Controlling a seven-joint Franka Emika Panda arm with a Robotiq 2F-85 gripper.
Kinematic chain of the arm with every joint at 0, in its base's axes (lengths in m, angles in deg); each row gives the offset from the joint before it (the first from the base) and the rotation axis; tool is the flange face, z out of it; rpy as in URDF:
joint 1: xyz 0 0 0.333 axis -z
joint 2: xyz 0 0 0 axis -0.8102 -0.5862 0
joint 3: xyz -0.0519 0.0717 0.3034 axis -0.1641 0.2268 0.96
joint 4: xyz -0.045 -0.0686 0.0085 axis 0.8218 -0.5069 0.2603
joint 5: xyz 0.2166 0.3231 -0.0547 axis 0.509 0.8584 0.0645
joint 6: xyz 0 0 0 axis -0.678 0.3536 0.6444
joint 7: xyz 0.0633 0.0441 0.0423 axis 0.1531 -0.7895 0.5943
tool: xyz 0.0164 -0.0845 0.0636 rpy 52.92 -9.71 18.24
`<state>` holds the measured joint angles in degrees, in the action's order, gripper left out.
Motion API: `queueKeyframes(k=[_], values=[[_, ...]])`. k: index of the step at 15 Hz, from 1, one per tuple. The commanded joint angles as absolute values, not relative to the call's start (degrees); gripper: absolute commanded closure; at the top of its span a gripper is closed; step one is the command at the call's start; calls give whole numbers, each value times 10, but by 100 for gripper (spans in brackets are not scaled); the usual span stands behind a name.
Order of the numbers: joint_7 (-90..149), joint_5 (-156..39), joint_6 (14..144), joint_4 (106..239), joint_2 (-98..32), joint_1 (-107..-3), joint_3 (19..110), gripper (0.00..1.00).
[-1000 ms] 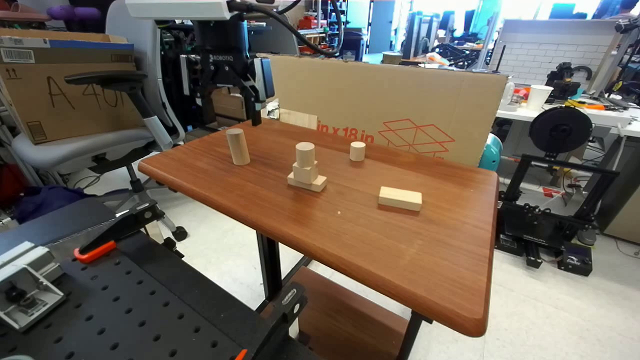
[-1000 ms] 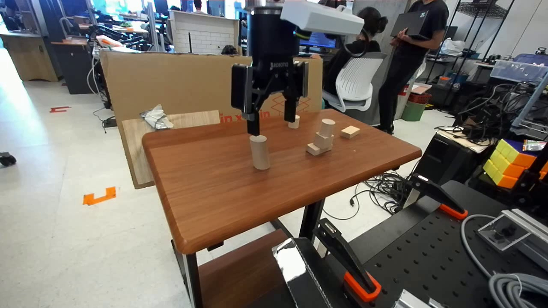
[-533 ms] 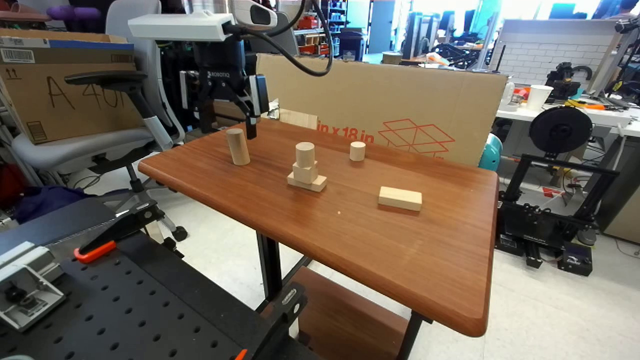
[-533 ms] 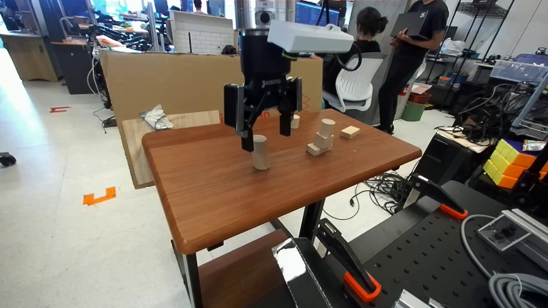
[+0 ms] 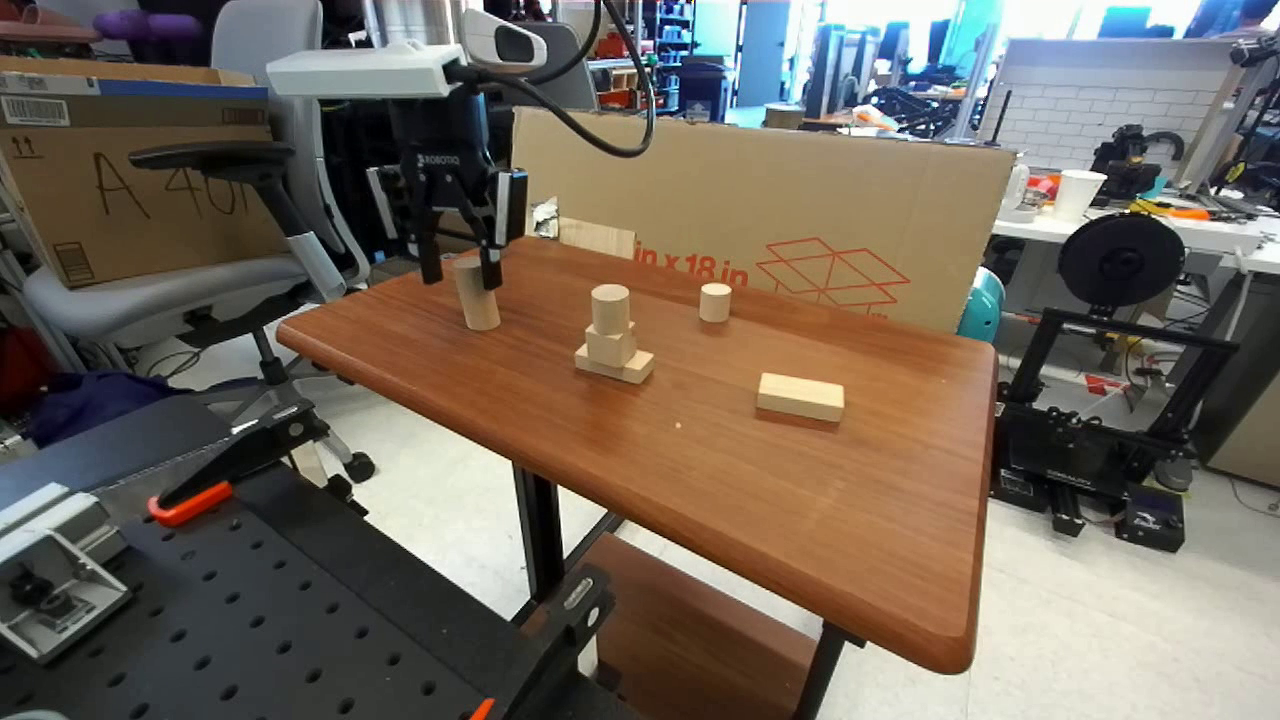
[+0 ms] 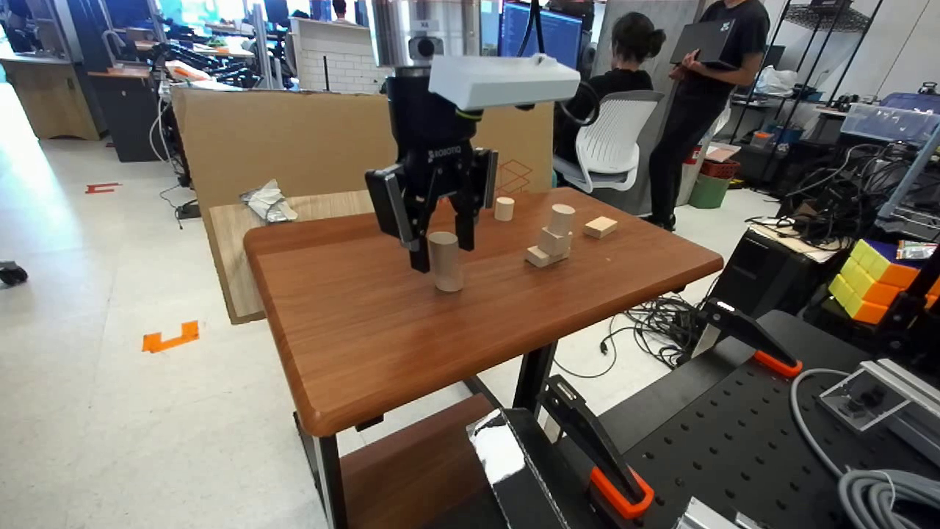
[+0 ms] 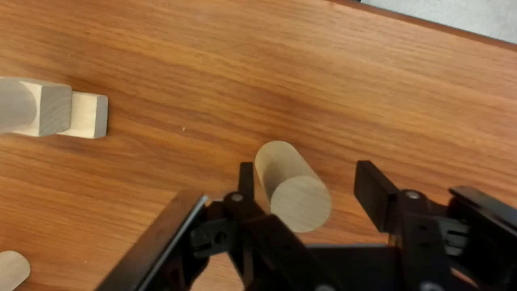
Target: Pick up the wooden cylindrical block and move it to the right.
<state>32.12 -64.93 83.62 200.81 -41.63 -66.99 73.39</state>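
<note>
The wooden cylindrical block point(image 5: 481, 308) is a tall pale-wood cylinder standing upright on the brown table point(image 5: 760, 480). My gripper point(image 5: 461, 273) points down around its upper part, one finger on each side, in both exterior views. Seen from the wrist, the block's round top point(image 7: 301, 204) lies between the fingers, nearer the left one. A clear gap separates it from the right finger point(image 7: 373, 194); whether the left finger point(image 7: 246, 180) touches it I cannot tell. The jaws are partly closed but still open, gripping nothing.
A stack point(image 5: 611, 347) of a cylinder on a cube on a flat block stands beside the wooden cylindrical block. A short cylinder point(image 5: 714, 303) and a flat rectangular block point(image 5: 800, 397) are farther along the table. A cardboard sheet point(image 5: 800, 200) stands behind the table.
My gripper has come down over the wooden cylindrical block, and its fingers have drawn closer together on either side of it. The block and the other pieces have not moved.
</note>
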Motion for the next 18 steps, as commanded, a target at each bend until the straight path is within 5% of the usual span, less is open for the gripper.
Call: queueKeyframes(k=[1,4,18], values=[[332,-670,822,1962,-448,-678,717,65],[338,-671,823,1956,-448,-682,711,88],[374,-686,807,1886,-421,-668,663,89]])
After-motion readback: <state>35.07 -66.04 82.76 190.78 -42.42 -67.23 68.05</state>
